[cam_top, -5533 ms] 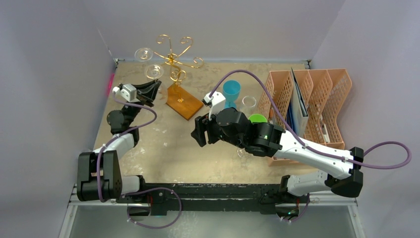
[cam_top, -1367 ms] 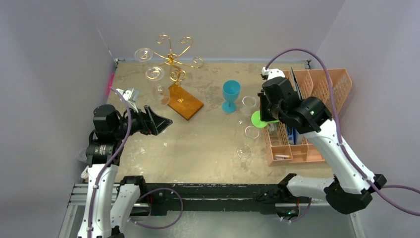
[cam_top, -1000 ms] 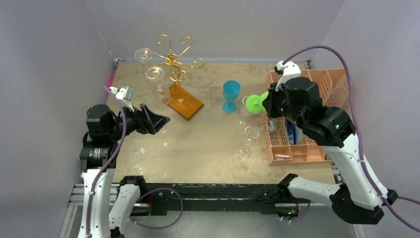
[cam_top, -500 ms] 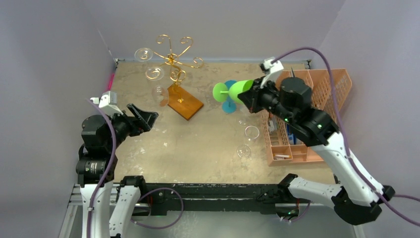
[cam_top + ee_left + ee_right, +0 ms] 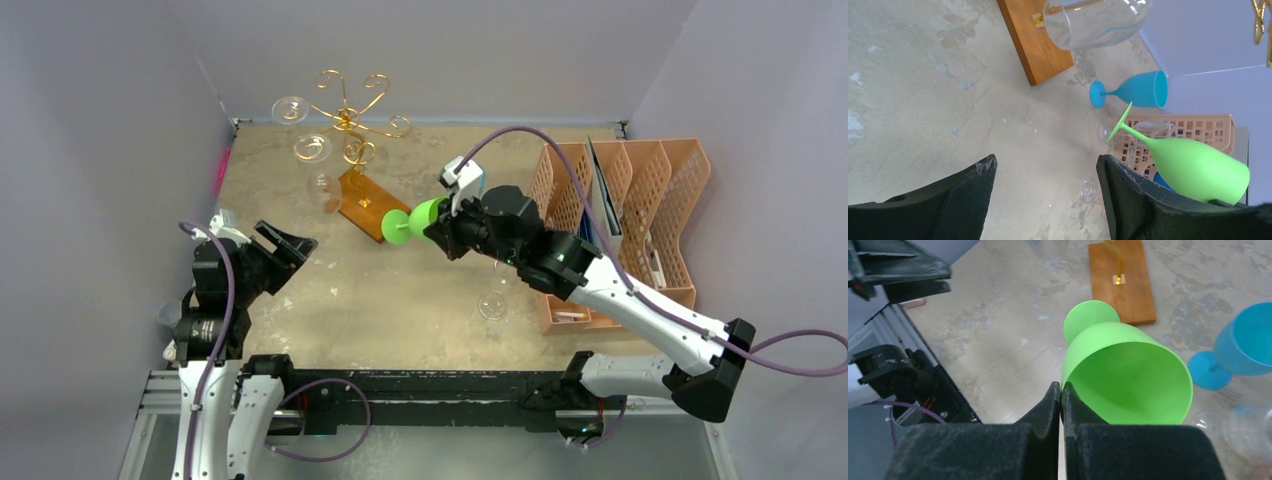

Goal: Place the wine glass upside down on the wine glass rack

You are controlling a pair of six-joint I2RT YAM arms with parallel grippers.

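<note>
My right gripper (image 5: 448, 225) is shut on the rim of a green wine glass (image 5: 420, 215), one finger inside the bowl and one outside. The green wine glass (image 5: 1125, 375) lies sideways in the air, its foot pointing left at the wooden base (image 5: 372, 205) of the wine glass rack (image 5: 347, 118). The rack's gold wire arms carry clear glasses (image 5: 312, 147) hanging upside down. My left gripper (image 5: 290, 243) is open and empty above the table's left side. In the left wrist view the green wine glass (image 5: 1198, 167) shows beyond the right fingertip (image 5: 1128, 195).
A blue wine glass (image 5: 1133, 90) stands behind the green one. Clear glasses (image 5: 492, 303) stand on the table under my right arm. An orange mesh organizer (image 5: 640, 200) fills the right side. Purple walls close in the back and both sides.
My right arm has swung the green glass left from the organizer to just right of the rack's base. My left arm has drawn back toward the near left.
</note>
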